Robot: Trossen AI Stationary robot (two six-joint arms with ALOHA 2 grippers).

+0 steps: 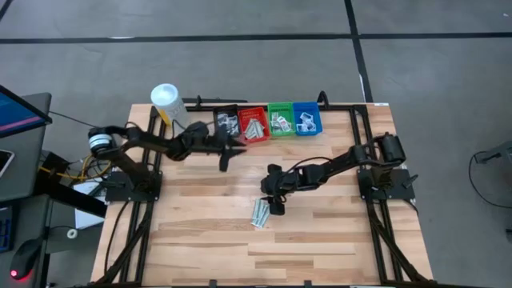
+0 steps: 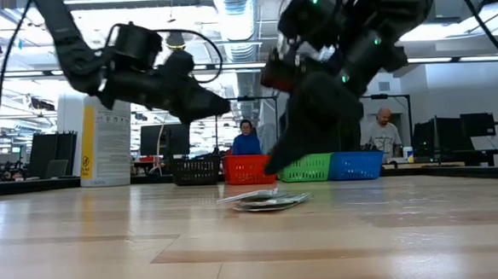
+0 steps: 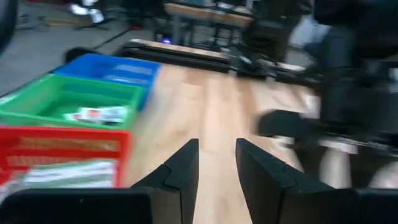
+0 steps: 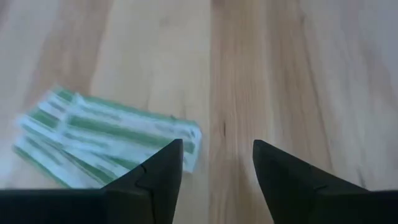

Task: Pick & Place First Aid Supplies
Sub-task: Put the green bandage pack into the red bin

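Observation:
A small stack of pale-green striped packets (image 1: 260, 212) lies flat on the wooden table near its middle, also seen in the right wrist view (image 4: 106, 140) and the low view (image 2: 265, 201). My right gripper (image 1: 274, 202) hovers just right of them, slanting down, fingers open with bare wood between them (image 4: 217, 155). My left gripper (image 1: 232, 154) stands open in the air just in front of the red bin (image 1: 254, 125), nothing between its fingers (image 3: 217, 155). More packets lie inside the red bin (image 3: 62, 171) and the green bin (image 3: 93, 114).
Black (image 1: 226, 124), red, green (image 1: 281, 120) and blue (image 1: 307, 118) bins stand in a row at the far edge. A white canister with a yellow label (image 1: 166, 100) stands at the far left. People show in the room beyond the table (image 2: 245, 138).

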